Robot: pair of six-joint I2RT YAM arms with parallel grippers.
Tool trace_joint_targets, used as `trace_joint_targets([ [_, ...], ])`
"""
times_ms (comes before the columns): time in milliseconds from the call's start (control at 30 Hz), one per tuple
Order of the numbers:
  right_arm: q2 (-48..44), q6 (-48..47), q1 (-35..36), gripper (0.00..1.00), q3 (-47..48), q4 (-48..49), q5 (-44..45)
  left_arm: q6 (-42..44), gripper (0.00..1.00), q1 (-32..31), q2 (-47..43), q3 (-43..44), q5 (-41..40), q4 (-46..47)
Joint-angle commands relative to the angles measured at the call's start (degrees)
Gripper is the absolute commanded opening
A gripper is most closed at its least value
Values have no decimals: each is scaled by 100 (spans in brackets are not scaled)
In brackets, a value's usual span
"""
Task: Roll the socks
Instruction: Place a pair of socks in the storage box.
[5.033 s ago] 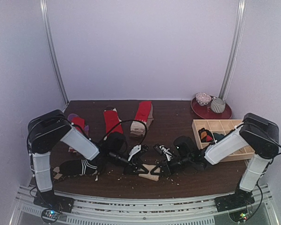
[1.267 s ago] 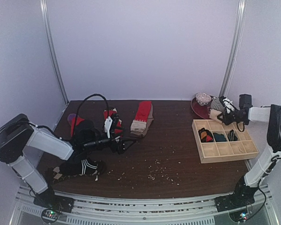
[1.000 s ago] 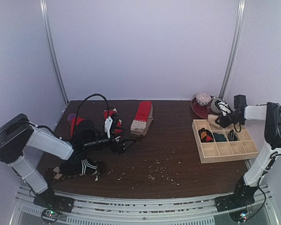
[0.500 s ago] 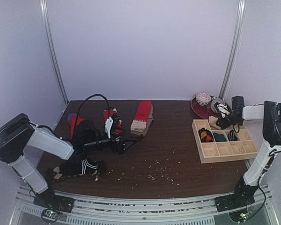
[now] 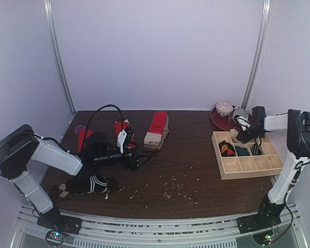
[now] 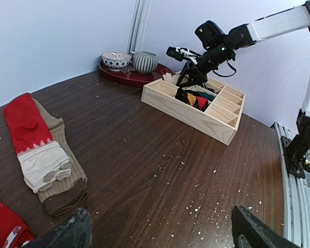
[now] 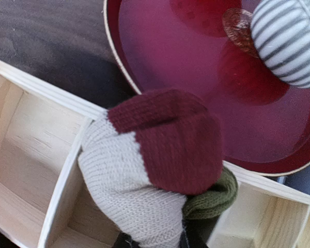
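Observation:
A rolled sock [image 7: 155, 160] of beige, dark red and green knit hangs over the second compartment from the left in the back row of the wooden tray [image 7: 51, 95]. My right gripper [image 7: 156, 241] is shut on it from above; only the finger bases show. In the top view the right gripper [image 5: 244, 128] sits at the middle of the tray's [image 5: 250, 173] far edge. My left gripper [image 5: 133, 158] hovers open and empty over bare table, its fingers [image 6: 67, 235] spread wide. A red sock with beige cuff [image 6: 39, 150] lies flat behind it. Another red sock [image 5: 123, 130] and a black striped sock [image 5: 90, 183] lie on the left.
A dark red plate [image 7: 196, 77] carrying a striped cup [image 7: 289, 41] and a patterned bowl [image 5: 223, 108] sits just behind the tray. Three rolled socks [image 5: 242, 150] lie in the tray's middle row. Pale crumbs [image 5: 175, 194] dot the table's middle.
My right gripper carried the rolled sock rightward and back from the table's middle to the tray's back row. The left arm shifted slightly left and opened.

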Motion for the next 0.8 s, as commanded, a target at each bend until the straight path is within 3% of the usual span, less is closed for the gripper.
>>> trace_joint_targets([
  [0, 651, 170, -59, 0, -316, -880, 1262, 157, 93, 31, -158, 108, 91, 30],
  [400, 1301, 425, -61, 0, 487, -1898, 2201, 276, 93, 29, -232, 51, -5, -64],
  [533, 1298, 516, -60, 16, 538, -2062, 1873, 310, 93, 30, -233, 64, -32, -143],
  [767, 1197, 775, -45, 31, 747, -2142, 1605, 368, 93, 31, -354, 110, -64, -327],
])
